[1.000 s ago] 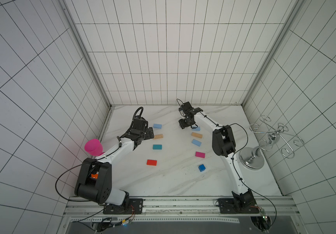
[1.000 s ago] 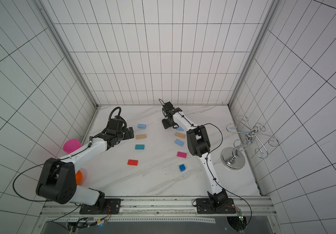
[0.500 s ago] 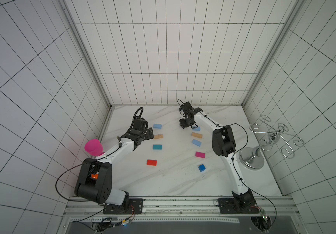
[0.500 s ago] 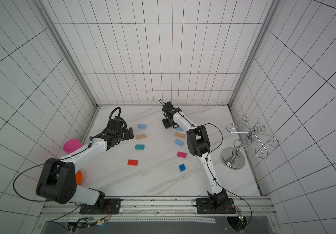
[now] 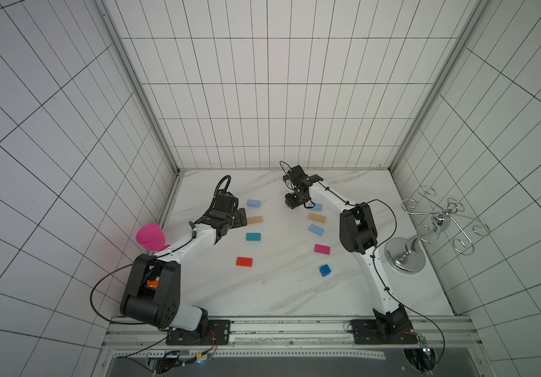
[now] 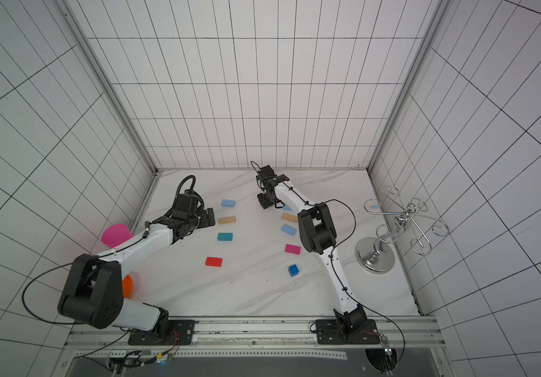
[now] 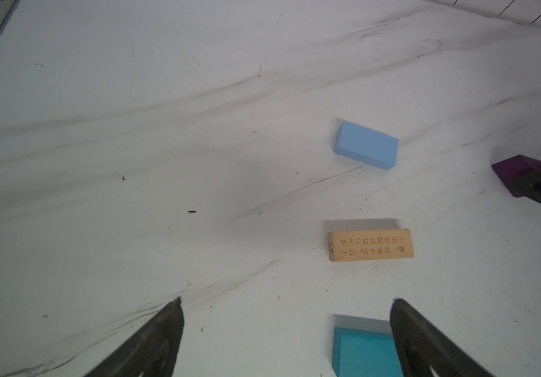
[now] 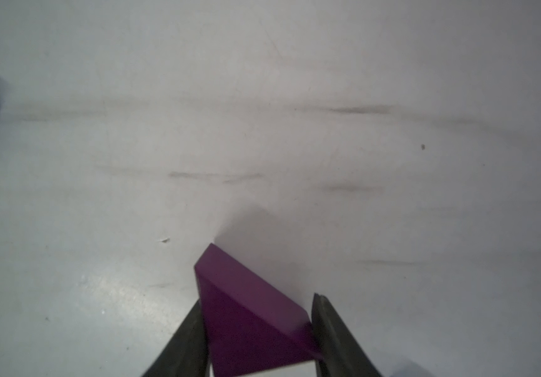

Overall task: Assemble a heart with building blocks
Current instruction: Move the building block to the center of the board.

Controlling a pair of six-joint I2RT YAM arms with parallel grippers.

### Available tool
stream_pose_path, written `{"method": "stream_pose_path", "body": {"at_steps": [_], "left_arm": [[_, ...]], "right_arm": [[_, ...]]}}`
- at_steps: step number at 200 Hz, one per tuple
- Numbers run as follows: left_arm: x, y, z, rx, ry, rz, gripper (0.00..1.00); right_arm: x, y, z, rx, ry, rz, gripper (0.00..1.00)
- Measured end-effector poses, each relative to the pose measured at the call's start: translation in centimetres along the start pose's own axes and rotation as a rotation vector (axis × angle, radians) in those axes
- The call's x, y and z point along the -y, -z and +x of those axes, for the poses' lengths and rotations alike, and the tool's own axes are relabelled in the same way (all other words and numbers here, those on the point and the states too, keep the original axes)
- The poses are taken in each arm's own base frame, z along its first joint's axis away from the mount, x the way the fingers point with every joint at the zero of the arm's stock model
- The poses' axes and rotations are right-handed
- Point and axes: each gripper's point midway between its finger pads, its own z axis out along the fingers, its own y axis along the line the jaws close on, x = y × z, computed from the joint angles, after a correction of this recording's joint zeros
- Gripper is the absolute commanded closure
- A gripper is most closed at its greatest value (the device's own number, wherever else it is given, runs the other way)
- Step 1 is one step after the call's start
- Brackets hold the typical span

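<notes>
The right tool (image 8: pixel 256 298) has just narrowed until its jaws clasp the purple triangle (image 8: pixel 233 293) at the far end of the surface (image 5: pixel 282 293), so it looks ready to be moved into place, while the left tool (image 7: pixel 287 299) hangs wide and empty near the tan block (image 7: pixel 370 244).

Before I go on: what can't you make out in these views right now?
Purple triangle: hidden under the right gripper in both top views.
Teal block: cut off by the left wrist view's edge.
Orange bowl: mostly behind the left arm in both top views.
</notes>
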Motion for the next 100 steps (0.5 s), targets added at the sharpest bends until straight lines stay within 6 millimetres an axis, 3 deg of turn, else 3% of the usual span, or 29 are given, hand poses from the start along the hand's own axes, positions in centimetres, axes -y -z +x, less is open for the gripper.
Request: {"method": "stream_pose_path", "body": {"at_steps": [100], "left_arm": [[-0.27,-0.19,0.59,-0.011,-0.002,-0.008,0.03]], "right_arm": [[-0.78,0.01,-0.04,0.001,0.017,-0.016,0.54]]}}
